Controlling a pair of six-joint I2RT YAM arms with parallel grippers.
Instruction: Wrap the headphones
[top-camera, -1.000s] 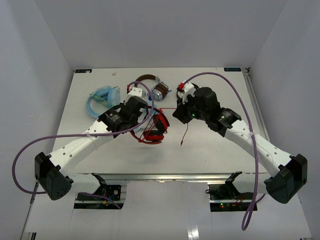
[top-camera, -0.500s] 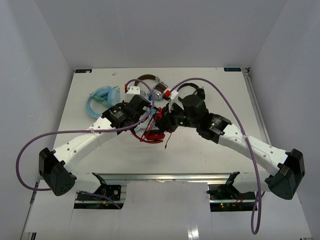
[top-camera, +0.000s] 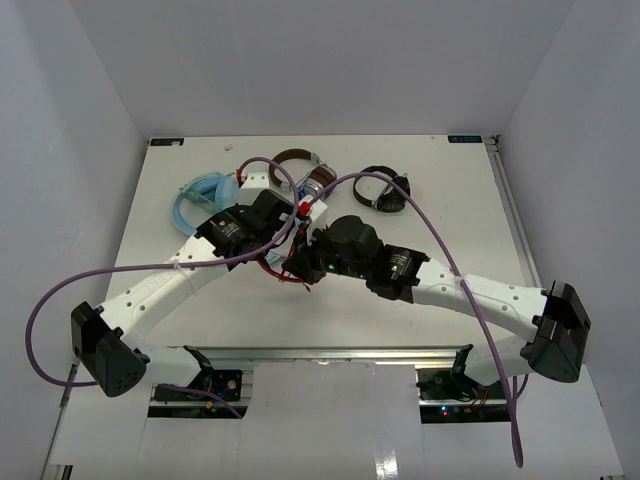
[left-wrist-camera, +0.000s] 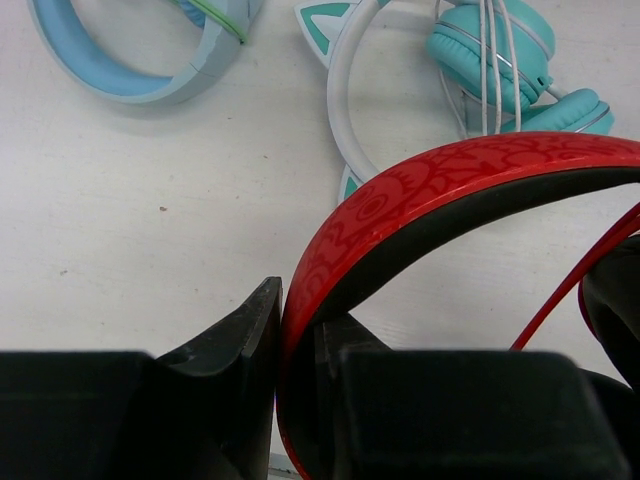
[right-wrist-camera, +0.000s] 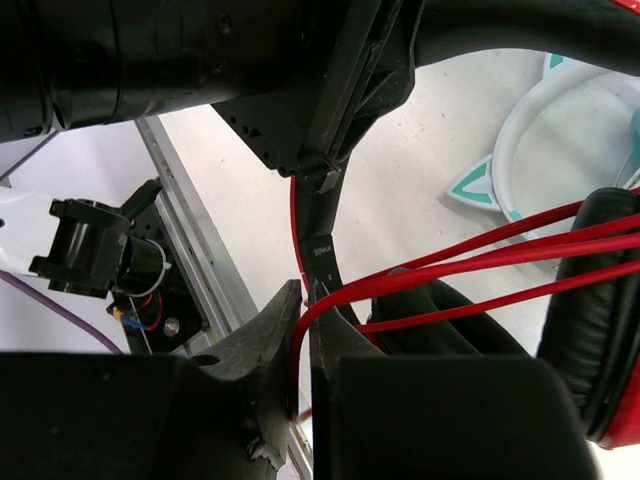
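Left wrist view: red headphones gripped by both arms at the middle of the worktop.
The left gripper is clamped across the red headband. The right gripper pinches the thin red cable, whose strands cross a black ear pad. Teal cat-ear headphones lie on the worktop just beyond the headband.

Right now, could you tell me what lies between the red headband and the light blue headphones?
In the left wrist view, a white cat-eared headband curves beside the red headband; onward to the light blue headphones is bare table.
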